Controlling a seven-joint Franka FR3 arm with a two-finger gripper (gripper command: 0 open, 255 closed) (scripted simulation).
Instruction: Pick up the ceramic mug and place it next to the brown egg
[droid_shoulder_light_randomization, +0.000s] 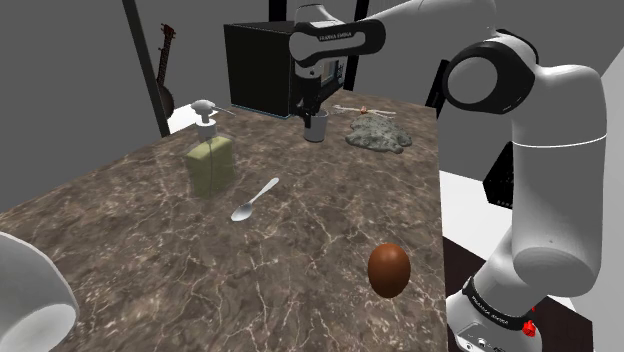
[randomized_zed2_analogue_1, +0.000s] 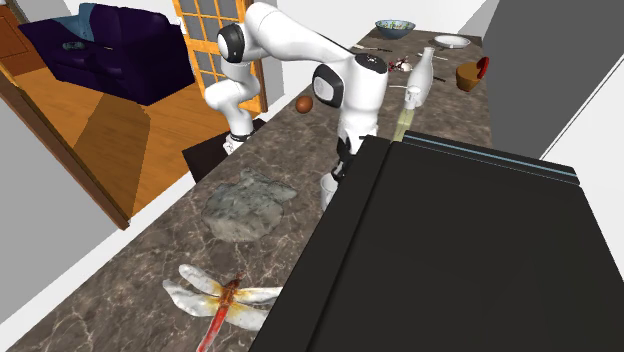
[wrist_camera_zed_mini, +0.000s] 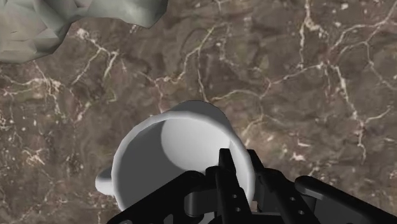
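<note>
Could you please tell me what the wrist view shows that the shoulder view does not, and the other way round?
The wrist view looks down into the white mug, showing its empty inside and its handle. The shoulder view takes in the brown egg, a spoon, a soap dispenser and a black box. Both share the white mug, the gripper at its rim, the grey rock and the marbled table top.

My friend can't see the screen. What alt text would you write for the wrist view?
A white mug, seen from above, stands on a dark marbled table. The robot's black jaws straddle its rim, one inside and one outside, and seem to clasp the wall. A grey lump lies apart from the mug.
</note>
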